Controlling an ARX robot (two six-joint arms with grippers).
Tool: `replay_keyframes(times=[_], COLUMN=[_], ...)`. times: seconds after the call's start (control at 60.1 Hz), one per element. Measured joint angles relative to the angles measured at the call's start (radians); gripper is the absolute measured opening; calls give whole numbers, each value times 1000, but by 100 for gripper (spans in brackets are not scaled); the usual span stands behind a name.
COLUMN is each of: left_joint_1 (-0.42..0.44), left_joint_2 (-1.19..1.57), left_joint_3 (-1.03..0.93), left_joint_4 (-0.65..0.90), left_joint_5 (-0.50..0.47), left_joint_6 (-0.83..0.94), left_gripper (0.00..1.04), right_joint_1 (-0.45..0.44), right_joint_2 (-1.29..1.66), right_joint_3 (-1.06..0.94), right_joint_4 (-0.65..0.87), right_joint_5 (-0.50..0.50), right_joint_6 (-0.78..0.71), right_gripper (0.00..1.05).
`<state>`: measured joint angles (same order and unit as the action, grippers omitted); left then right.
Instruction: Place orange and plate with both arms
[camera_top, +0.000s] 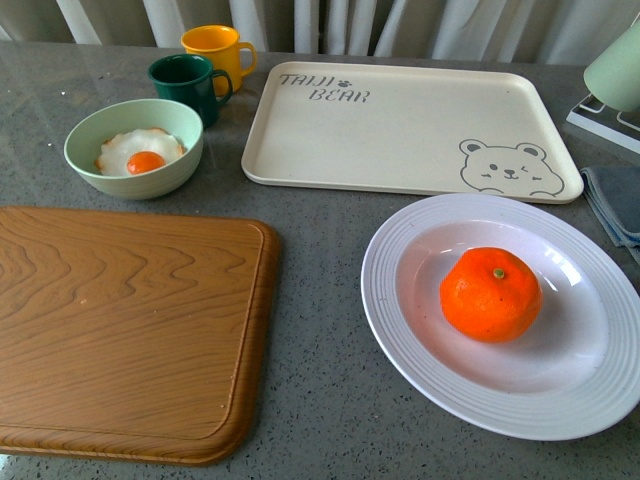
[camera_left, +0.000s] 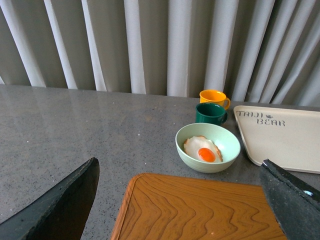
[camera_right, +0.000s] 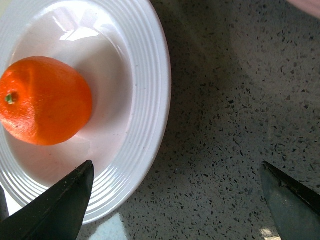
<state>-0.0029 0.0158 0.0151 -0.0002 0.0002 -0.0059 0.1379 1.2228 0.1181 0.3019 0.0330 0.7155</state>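
The bright orange (camera_top: 490, 294) with a green stem dot lies in the hollow of the white ribbed plate (camera_top: 400, 330) at the front right of the grey counter. Neither arm shows in the front view. In the right wrist view, the orange (camera_right: 44, 100) and the plate (camera_right: 152, 100) lie to one side of my open right gripper (camera_right: 177, 172), which hovers above the plate's edge and the bare counter, holding nothing. My open left gripper (camera_left: 180, 172) hangs back on the near side of the wooden board (camera_left: 200, 210), empty.
A wooden cutting board (camera_top: 120, 325) lies at the front left. Behind it stands a pale green bowl (camera_top: 135, 147) with a fried egg, then a dark green mug (camera_top: 190, 85) and a yellow mug (camera_top: 217, 50). A cream bear tray (camera_top: 400, 125) lies at the back; a grey cloth (camera_top: 612, 200) at the right edge.
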Motion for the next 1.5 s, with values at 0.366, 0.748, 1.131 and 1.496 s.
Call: replay_keyframes(times=[0.366,0.748,1.131,1.496], left_joint_1=[0,0,0,0], left_joint_2=[0,0,0,0], left_joint_3=[0,0,0,0], left_joint_4=[0,0,0,0], left_joint_5=[0,0,0,0], left_joint_6=[0,0,0,0], left_gripper=[96,96,96,96], right_joint_1=[-11,-11,6,4], right_joint_2=[344,533,608,619], right_joint_3=[19,100,150,157], right_joint_4=[348,517,545,508], right_joint_5=[-8,-18,-22,2], right_joint_6=[55,45,25,26], right_gripper=[96,96,93,72])
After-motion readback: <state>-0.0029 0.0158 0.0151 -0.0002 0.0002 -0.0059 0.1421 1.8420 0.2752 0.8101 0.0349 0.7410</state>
